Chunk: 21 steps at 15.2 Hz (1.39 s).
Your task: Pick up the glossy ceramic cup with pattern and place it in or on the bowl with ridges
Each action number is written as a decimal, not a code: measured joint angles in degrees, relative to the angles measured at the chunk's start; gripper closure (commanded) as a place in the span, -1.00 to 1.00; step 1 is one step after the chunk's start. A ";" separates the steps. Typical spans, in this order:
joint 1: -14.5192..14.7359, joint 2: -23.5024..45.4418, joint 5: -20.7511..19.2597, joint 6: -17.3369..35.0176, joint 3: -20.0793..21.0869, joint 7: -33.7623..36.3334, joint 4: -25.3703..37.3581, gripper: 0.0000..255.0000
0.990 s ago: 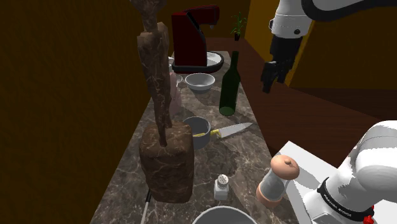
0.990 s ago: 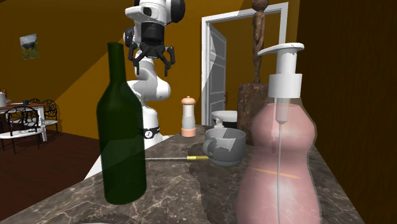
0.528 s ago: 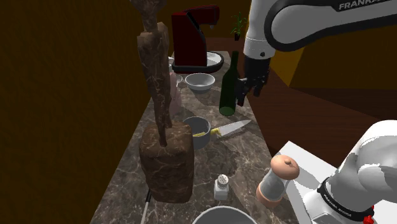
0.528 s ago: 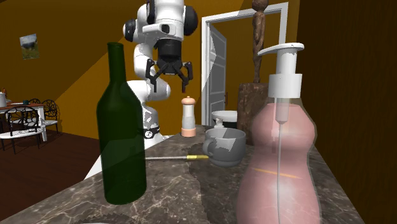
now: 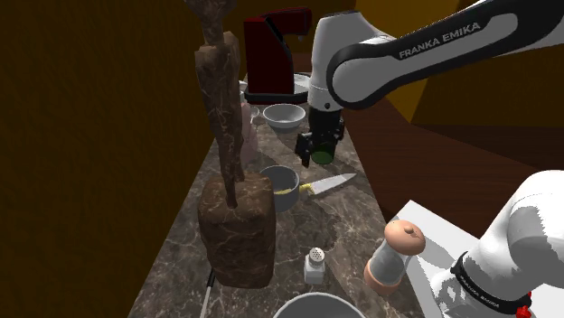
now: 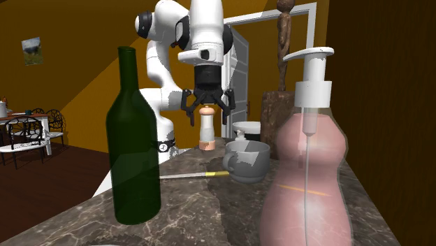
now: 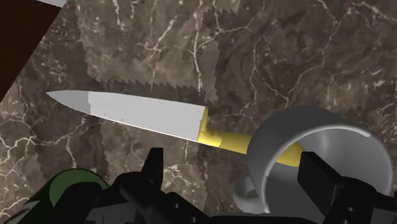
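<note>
A grey cup (image 5: 280, 185) with a handle stands upright on the dark marble counter (image 5: 352, 226), also seen as the cup (image 6: 246, 159) and the cup (image 7: 321, 162). My gripper (image 5: 316, 146) hangs open above the counter, over the knife and beside the cup, holding nothing. The gripper (image 6: 207, 112) is well above the cup's rim. Along the gripper (image 7: 235, 184), the cup sits under one finger. A white bowl (image 5: 285, 116) stands farther back on the counter. Another white bowl (image 5: 316, 305) sits at the near end, also seen as the bowl (image 6: 246, 129).
A yellow-handled knife (image 7: 140, 114) lies with its handle tucked against the cup. A green bottle (image 6: 136, 140) stands close to the gripper. A brown statue on a block (image 5: 235, 217), a red coffee machine (image 5: 276, 54), a pepper mill (image 5: 395, 257), a shaker (image 5: 314, 265) and a pink soap dispenser (image 6: 307, 161) crowd the counter.
The arm has swung from over the floor toward the shoulder view's left and down, so the gripper now hangs over the counter near the cup. The fingers stayed open.
</note>
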 measured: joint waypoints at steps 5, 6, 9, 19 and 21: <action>0.50 9.67 -0.68 7.10 2.25 4.41 3.57 -1.00; 0.54 10.80 -0.86 7.94 2.41 4.84 3.92 -1.00; 0.58 12.82 -1.27 10.47 2.63 5.40 3.46 -1.00; 0.60 15.20 -1.91 14.05 2.77 5.93 2.26 -1.00; 0.60 15.20 -1.91 14.05 2.77 5.93 2.27 1.00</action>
